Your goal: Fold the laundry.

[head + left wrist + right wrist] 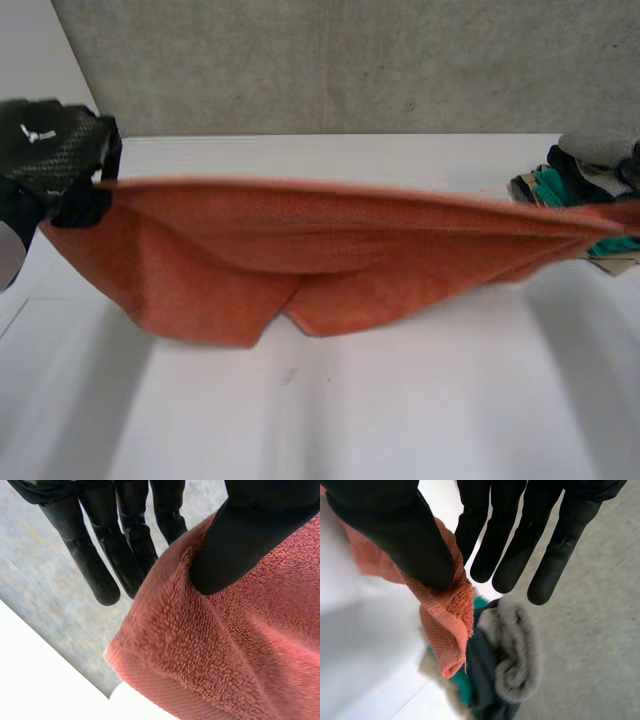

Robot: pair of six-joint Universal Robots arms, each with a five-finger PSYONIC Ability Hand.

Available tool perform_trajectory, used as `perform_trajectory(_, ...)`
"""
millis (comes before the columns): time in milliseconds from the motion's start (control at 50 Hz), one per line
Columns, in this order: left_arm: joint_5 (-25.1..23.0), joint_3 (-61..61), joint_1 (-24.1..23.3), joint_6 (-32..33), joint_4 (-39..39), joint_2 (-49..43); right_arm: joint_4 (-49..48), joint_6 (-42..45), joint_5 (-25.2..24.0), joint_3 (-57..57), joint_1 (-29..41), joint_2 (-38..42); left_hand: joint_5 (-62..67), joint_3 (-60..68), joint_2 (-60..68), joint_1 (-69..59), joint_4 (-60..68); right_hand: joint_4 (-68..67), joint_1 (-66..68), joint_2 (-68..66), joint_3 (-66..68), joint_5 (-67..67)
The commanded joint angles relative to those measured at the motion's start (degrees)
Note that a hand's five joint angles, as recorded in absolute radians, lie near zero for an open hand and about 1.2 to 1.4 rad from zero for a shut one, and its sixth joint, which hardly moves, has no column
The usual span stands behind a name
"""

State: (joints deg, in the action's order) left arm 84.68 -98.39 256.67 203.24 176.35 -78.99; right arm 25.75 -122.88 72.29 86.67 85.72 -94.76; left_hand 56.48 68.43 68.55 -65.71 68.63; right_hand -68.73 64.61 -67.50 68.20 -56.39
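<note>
towel [300, 250] — orange terry — spans the air between both hands, its long axis running side to side above the white table [420, 420]. its top edge is pulled nearly taut and its middle sags toward the tabletop; whether the lowest fold touches the surface i cannot tell. the left hand [55, 150] has one end corner, thumb pressed onto the near face and straight fingers [95, 575] behind the cloth's edge, so that corner is pinched. the right hand [540, 540] has the opposite end corner clamped under its thumb against the neighbouring finger, the others straight, just above a heap of other laundry [585, 180]. each hand sits at one end of the axis, neither nearer the middle — so the next fold, i judge, means bringing the two ends together, or lowering the span flat first.
</note>
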Motion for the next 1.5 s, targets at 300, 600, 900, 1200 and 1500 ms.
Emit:
perform_trajectory(300,0.13,28.13,-1.6,0.49,18.03,-33.6,-14.83,-2.8,18.51,-26.89,15.18,31.56,13.52,11.57,11.45,-14.29,11.37,-11.27,15.39,-12.5,11.8,-13.61)
perform_trajectory(600,3.91,25.63,-3.37,-1.27,46.46,-27.81,-58.1,-15.55,16.84,-22.69,16.14,24.71,13.52,11.57,11.45,-14.29,11.37,-11.27,15.39,-12.5,11.8,-13.61)
perform_trajectory(900,0.23,0.77,-2.75,-2.33,45.58,-27.88,-44.31,-15.46,11.56,-10.21,15.18,31.64,13.52,11.57,11.45,-14.29,11.37,-11.27,15.39,-12.5,11.8,-13.61)
perform_trajectory(1200,-0.83,-9.26,-0.38,2.23,18.57,-26.42,-23.58,-9.06,11.3,-4.41,14.74,37.46,13.52,11.57,11.45,-14.29,11.37,-11.27,15.39,-12.5,11.8,-13.61)
perform_trajectory(1500,-1.01,-11.47,2.7,15.52,-16.66,-6.36,-0.61,13.37,17.27,9.31,7.09,20.58,13.52,11.57,11.45,-14.29,11.37,-11.27,15.39,-12.5,11.8,-13.61)
